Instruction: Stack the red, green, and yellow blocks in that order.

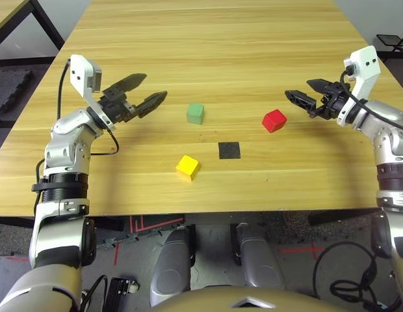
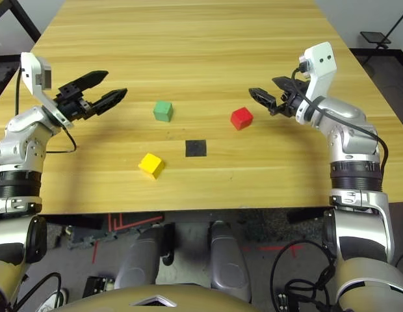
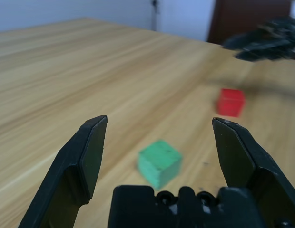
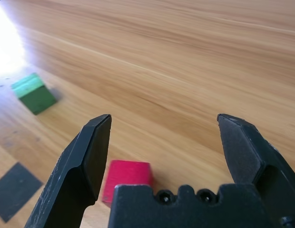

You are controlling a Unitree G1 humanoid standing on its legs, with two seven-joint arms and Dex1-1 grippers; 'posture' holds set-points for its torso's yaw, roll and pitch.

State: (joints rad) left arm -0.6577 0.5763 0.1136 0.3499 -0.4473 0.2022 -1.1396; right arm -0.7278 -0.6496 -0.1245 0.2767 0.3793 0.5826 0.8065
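Three cubes lie apart on the wooden table. The green block sits near the middle, the red block to its right, and the yellow block nearer the front edge. My left gripper hovers open to the left of the green block, pointing toward it. My right gripper hovers open just right of the red block. In the left wrist view the green block lies between my fingers, with the red block beyond. The right wrist view has the red block close below the gripper.
A flat black square patch lies on the table between the yellow and red blocks. The wooden surface stretches far back behind the cubes. The table's front edge runs just below the yellow block.
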